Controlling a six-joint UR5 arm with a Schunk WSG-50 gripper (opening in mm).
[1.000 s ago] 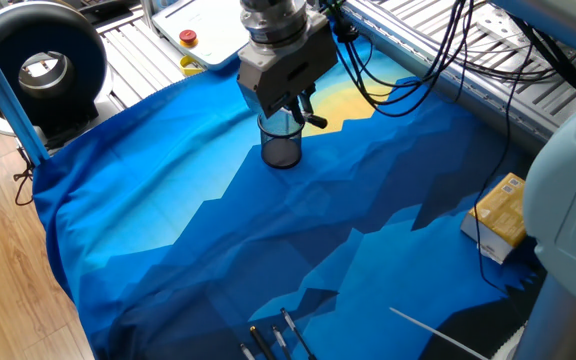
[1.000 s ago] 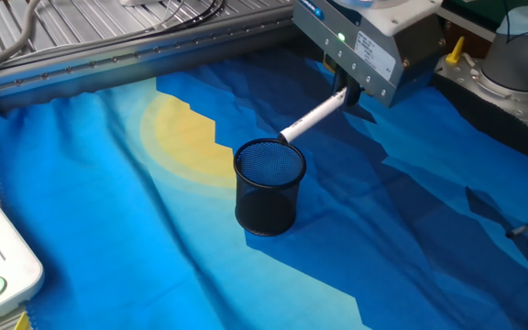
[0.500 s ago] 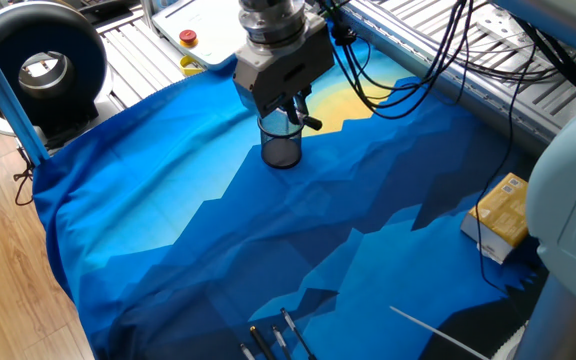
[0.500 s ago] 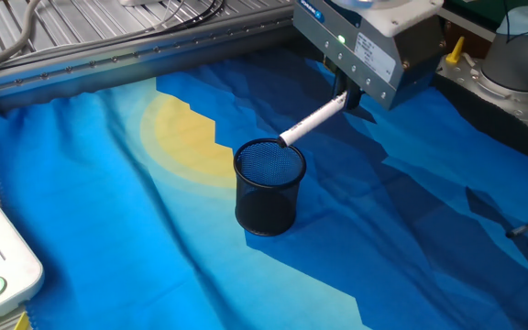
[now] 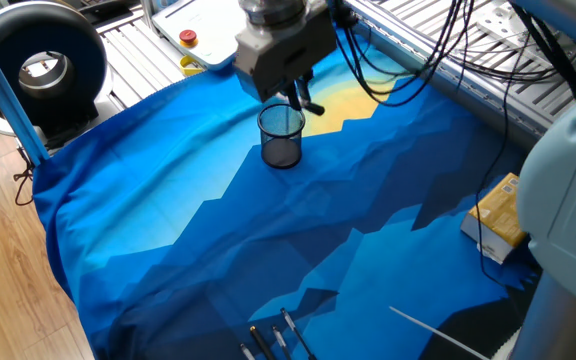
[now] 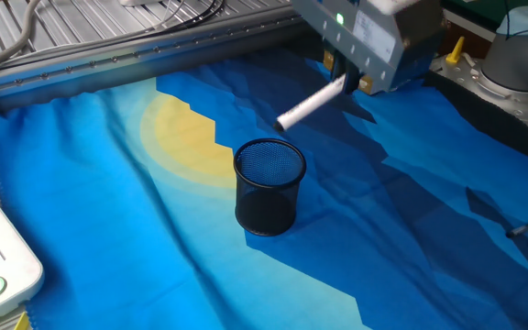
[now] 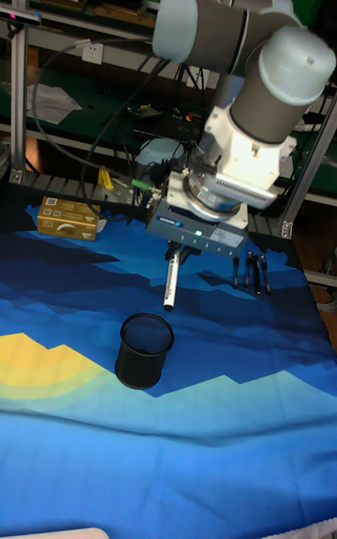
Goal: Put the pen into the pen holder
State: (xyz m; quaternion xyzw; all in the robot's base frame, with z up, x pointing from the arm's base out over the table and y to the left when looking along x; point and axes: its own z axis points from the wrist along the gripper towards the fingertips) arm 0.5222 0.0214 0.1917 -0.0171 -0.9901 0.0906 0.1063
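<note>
The pen holder (image 5: 281,136) (image 6: 269,187) (image 7: 144,350), a black mesh cup, stands upright on the blue cloth. My gripper (image 5: 296,94) (image 6: 343,83) (image 7: 177,260) hangs above and just behind it, shut on the upper end of the pen (image 6: 309,104) (image 7: 171,284). The white pen slants down from the fingers toward the cup. Its free tip is in the air, clear of the rim and a little to one side of the opening. In the one fixed view the gripper body hides most of the pen.
Several dark pens (image 5: 276,341) (image 7: 253,272) and a long white rod (image 5: 438,331) lie near the cloth's edge. A yellow box (image 5: 501,214) (image 7: 67,216) sits at the side. Black cables (image 5: 398,70) trail behind the arm, and a black round device (image 5: 38,64) stands off the table.
The gripper has risen with the pen. The pen's tip, which was at the cup's rim, now hangs higher above it. The cup has not moved.
</note>
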